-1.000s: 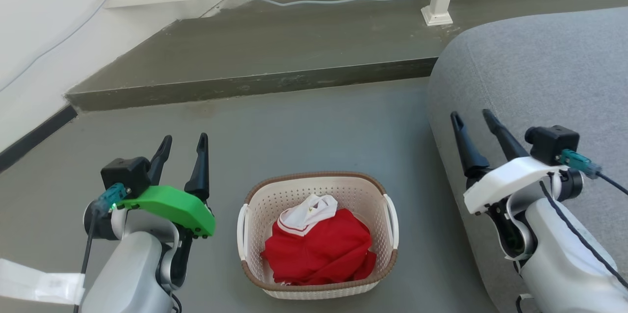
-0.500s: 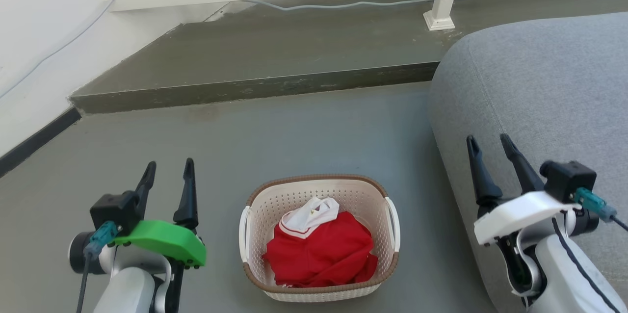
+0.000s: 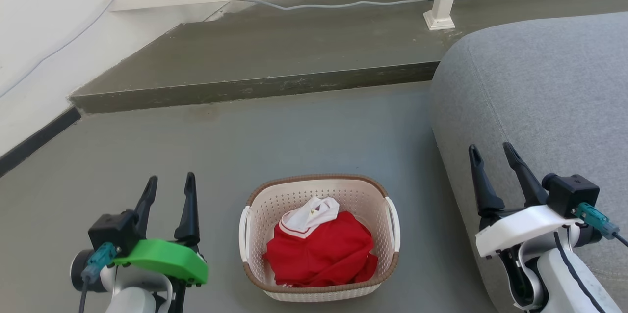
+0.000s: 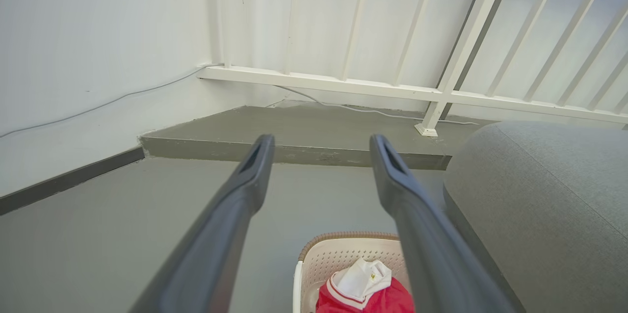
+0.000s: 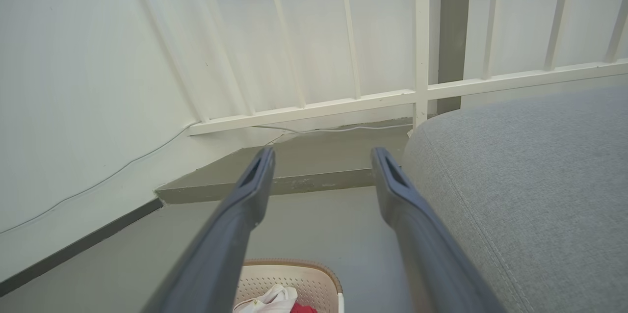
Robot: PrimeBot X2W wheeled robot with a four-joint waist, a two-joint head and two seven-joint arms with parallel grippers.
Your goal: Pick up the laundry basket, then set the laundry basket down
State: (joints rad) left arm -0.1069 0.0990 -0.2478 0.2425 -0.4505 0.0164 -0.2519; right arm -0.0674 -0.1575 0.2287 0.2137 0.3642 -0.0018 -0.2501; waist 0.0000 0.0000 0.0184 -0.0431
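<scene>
The laundry basket sat on the grey floor between the two arms, with a red-and-white garment inside. The left gripper hovered to its left and the right gripper to its right, by the grey sofa. Both were apart from the basket, fingers spread and grasping nothing.

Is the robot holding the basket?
No, the basket sits on the floor, apart from the left end effector and the right end effector.
</scene>
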